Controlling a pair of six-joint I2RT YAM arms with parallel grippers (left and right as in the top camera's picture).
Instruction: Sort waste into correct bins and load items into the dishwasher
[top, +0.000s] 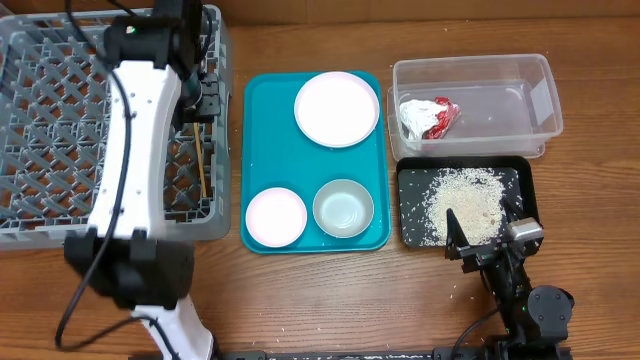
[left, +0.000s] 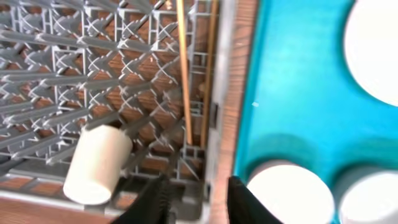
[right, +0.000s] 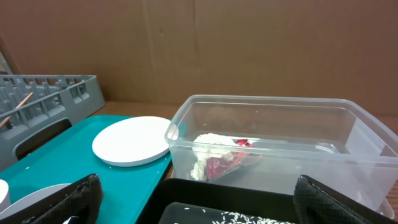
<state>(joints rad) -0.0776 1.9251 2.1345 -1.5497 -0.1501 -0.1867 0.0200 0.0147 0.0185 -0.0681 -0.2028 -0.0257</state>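
The grey dishwasher rack (top: 60, 100) holds two thin wooden chopsticks (left: 185, 74) lying side by side near its right wall and a small white cup (left: 97, 165) on its side. My left gripper (left: 200, 202) hovers over that wall, its jaws open a little with nothing between them. On the teal tray (top: 268, 140) are a large white plate (top: 337, 108), a small pale plate (top: 275, 216) and a bowl (top: 343, 208). The clear bin (top: 475, 100) holds the red-and-white scrap (top: 430, 117). Rice grains (top: 465, 200) lie in the black bin (top: 415, 180). My right gripper (right: 208, 205) is wide open and empty at that bin's near edge.
The left arm (top: 140, 130) reaches across the rack's right half and hides part of it. A few grains (top: 470, 285) lie on the wooden table by the right arm. A cardboard wall (right: 249, 43) stands behind the bins.
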